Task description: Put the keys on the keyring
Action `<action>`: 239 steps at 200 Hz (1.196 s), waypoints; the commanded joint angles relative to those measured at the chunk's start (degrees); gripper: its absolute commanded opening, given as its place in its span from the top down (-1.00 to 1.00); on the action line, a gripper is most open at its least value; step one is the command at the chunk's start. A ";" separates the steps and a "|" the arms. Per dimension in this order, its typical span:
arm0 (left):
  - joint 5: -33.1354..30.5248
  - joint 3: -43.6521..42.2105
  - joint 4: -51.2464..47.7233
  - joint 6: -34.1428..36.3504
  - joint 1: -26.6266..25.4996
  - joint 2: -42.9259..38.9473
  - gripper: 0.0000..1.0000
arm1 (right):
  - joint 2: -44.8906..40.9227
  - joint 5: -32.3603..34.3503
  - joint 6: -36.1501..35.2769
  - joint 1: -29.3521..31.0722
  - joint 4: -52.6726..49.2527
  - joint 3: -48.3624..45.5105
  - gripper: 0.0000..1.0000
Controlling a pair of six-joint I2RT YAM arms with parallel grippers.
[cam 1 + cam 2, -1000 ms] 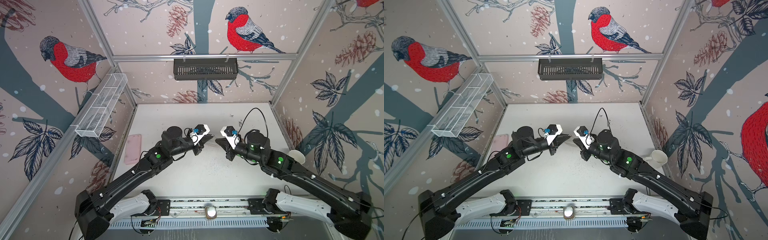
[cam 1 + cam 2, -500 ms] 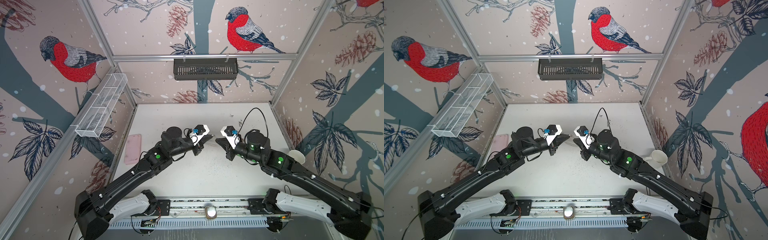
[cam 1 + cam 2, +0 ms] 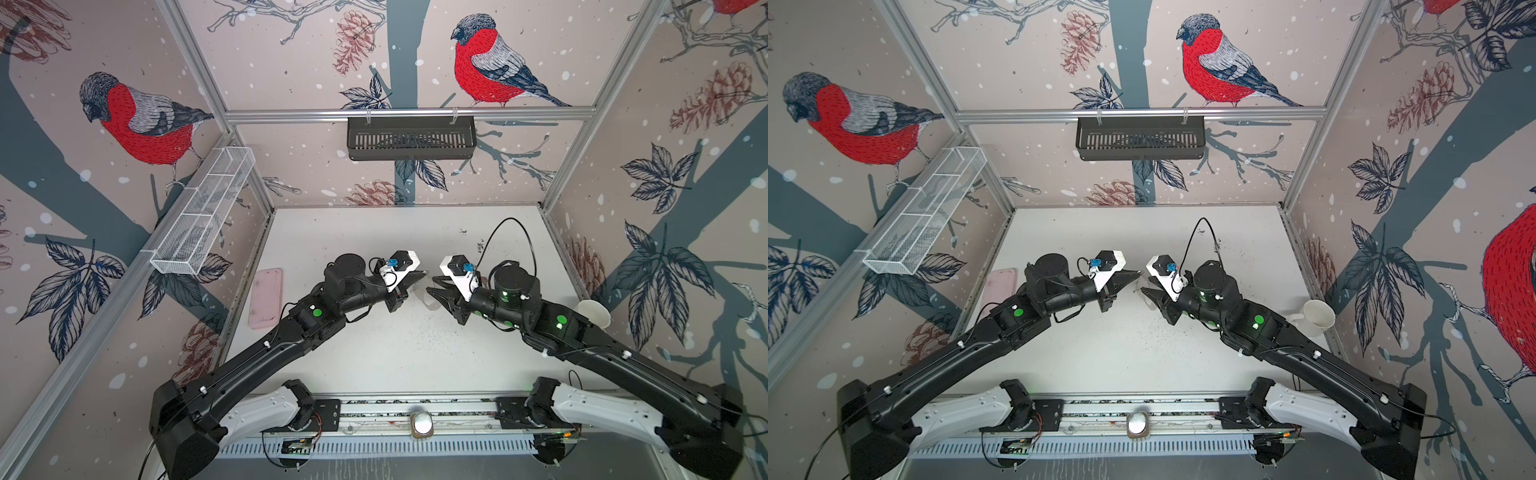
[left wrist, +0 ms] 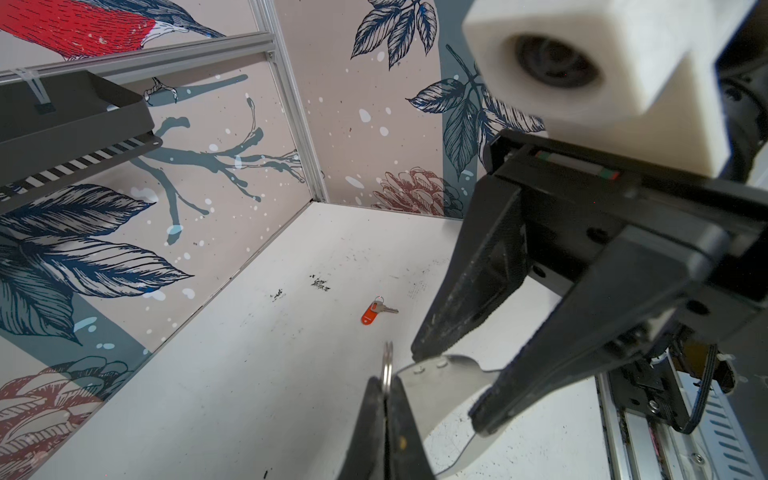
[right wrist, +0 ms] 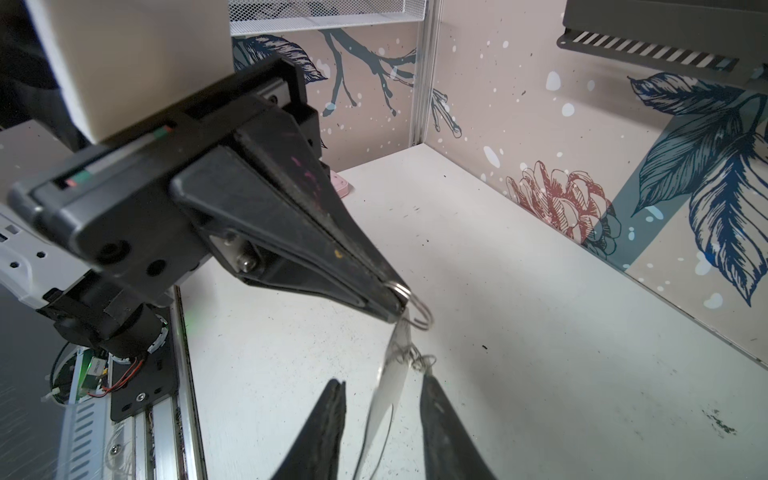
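Note:
My left gripper (image 4: pixel 387 380) is shut on a small metal ring (image 4: pixel 388 360) of the keyring, held above the table. From that ring hangs the keyring's flat grey curved plate (image 4: pixel 436 384). My right gripper (image 5: pixel 383 379) is open, one finger on each side of the plate (image 5: pixel 390 390), without pinching it. In both top views the two grippers (image 3: pixel 423 276) (image 3: pixel 435 287) meet tip to tip over the middle of the table. One key with a red-orange tag (image 4: pixel 371 313) lies flat on the table beyond the grippers, seen only in the left wrist view.
A pink case (image 3: pixel 266 297) lies by the left wall. A white mug (image 3: pixel 594 313) stands at the right wall. A black basket (image 3: pixel 411 137) hangs on the back wall and a white mesh rack (image 3: pixel 203 212) on the left wall.
My right gripper has opened and let go of the keyring plate. The left gripper stays shut on the ring. Both arms have barely moved.

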 commanded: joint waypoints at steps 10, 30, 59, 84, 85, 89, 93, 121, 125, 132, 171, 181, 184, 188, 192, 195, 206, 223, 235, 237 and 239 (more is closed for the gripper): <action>2.12 1.21 -0.06 1.71 0.10 0.26 1.00 | -3.63 -0.19 -1.02 0.07 3.16 -0.61 0.26; 3.36 1.58 -1.06 2.15 0.10 0.38 1.00 | -5.72 0.00 -1.24 0.05 3.60 -0.63 0.25; 5.83 2.22 -2.64 2.60 0.10 1.06 1.00 | -5.94 1.08 -1.81 -0.08 3.51 0.12 0.25; 7.68 3.09 -3.95 2.86 0.10 1.82 1.00 | -4.06 1.00 -2.69 -0.21 2.41 1.05 0.42; 7.73 3.10 -3.97 2.91 0.10 1.88 1.00 | -3.96 0.98 -2.73 -0.21 2.35 1.07 0.43; 8.04 3.26 -4.15 2.97 0.10 2.05 1.00 | -3.43 0.96 -2.93 -0.24 2.11 1.30 0.44; 8.27 3.36 -4.39 3.07 0.10 2.13 1.00 | -3.05 0.91 -3.03 -0.19 1.97 1.42 0.46; 9.37 3.98 -5.38 3.48 0.10 2.93 1.00 | -0.43 0.58 -4.22 -0.21 0.91 2.43 0.55; 9.60 4.03 -5.46 3.49 0.10 3.05 1.00 | -0.13 0.48 -4.35 -0.22 0.78 2.61 0.55; 9.90 4.17 -5.70 3.62 0.10 3.24 1.00 | 0.41 0.59 -4.61 -0.21 0.59 2.79 0.56; 10.70 4.05 -6.19 4.23 0.10 3.25 1.00 | 0.97 0.95 -4.89 -0.64 0.36 2.86 0.57; 10.76 3.98 -6.10 4.20 0.10 3.07 1.00 | 0.88 0.54 -4.94 -1.03 0.07 2.85 0.57; 10.79 3.89 -6.10 4.26 0.10 2.99 1.00 | 0.88 0.39 -4.93 -1.15 -0.02 2.84 0.57; 10.85 3.89 -6.03 4.38 0.10 2.85 1.00 | 0.81 0.00 -4.95 -1.37 -0.11 2.84 0.57; 10.93 3.75 -6.03 4.39 0.10 2.82 1.00 | 0.75 -0.38 -4.96 -1.59 -0.22 2.84 0.57; 11.00 3.72 -6.03 4.44 0.10 2.75 1.00 | 0.77 -0.76 -4.96 -1.76 -0.31 2.84 0.57; 11.21 3.47 -5.85 4.63 0.10 2.47 1.00 | 0.71 -2.09 -4.98 -2.39 -0.75 2.92 0.57; 11.46 3.35 -5.83 4.89 0.10 2.22 1.00 | 0.79 -3.27 -4.98 -3.06 -1.29 3.15 0.57; 11.59 3.29 -5.92 5.06 0.10 2.13 1.00 | 0.95 -3.75 -5.04 -3.36 -1.74 3.34 0.57; 11.67 3.28 -5.97 5.13 0.10 2.12 1.00 | 0.97 -3.80 -5.06 -3.37 -1.81 3.41 0.57; 11.73 3.28 -5.94 5.08 0.10 2.11 1.00 | 1.01 -3.85 -5.02 -3.42 -1.87 3.44 0.57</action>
